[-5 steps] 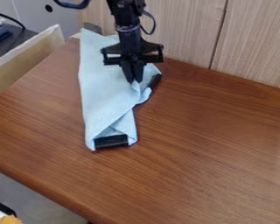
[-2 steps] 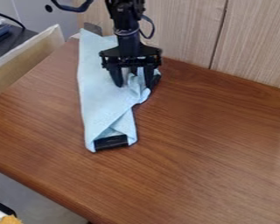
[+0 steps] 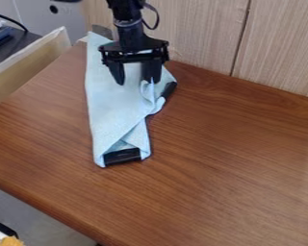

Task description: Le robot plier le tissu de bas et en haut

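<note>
The step in hand, as I am judging it, is the letting go of a folded part, or else the preparing of one more grasp. The gripper (image 3: 136,82) is hanging over the cloth (image 3: 115,110) near the far edge of the desk (image 3: 234,158), its two fingers standing wide apart and holding nothing. The next move is probably asking for a clean lift without dragging the fabric; if more folding is needed, the near end should be going up towards the far edge.

The cloth is lying on the left part of the desk, stretching from the far left corner towards the front edge. It is pale blue, long and rather narrow, and a slanting fold is crossing its lower part. A small pucker (image 3: 148,90) is standing up beside one finger. Black pieces (image 3: 122,155) are showing at its near end and right side.
</note>
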Robot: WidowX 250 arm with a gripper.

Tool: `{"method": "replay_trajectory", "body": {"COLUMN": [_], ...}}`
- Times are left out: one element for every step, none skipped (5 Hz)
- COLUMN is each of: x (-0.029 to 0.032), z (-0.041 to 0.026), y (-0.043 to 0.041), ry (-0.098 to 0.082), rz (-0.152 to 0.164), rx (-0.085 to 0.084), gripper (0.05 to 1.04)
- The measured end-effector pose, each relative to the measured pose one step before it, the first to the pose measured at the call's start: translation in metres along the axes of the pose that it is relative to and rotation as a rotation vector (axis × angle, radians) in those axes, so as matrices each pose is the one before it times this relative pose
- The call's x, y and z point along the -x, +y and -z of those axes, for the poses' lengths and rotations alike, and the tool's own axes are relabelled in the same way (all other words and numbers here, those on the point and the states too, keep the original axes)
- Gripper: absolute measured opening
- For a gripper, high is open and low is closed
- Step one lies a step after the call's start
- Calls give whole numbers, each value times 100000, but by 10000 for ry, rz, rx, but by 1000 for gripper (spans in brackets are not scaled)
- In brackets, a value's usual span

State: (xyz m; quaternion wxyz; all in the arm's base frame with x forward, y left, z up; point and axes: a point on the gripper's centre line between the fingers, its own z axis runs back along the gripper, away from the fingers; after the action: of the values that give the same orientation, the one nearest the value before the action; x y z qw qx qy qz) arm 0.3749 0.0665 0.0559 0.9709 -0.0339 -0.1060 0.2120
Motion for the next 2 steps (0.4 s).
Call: {"method": "replay_trajectory", "body": {"x": [-202, -387], "z": [-2418, -3294], "y": [50, 398], "ry": [-630, -772], "rz": [186, -71], "rx": [314, 183], "gripper": [1001, 1001]}}
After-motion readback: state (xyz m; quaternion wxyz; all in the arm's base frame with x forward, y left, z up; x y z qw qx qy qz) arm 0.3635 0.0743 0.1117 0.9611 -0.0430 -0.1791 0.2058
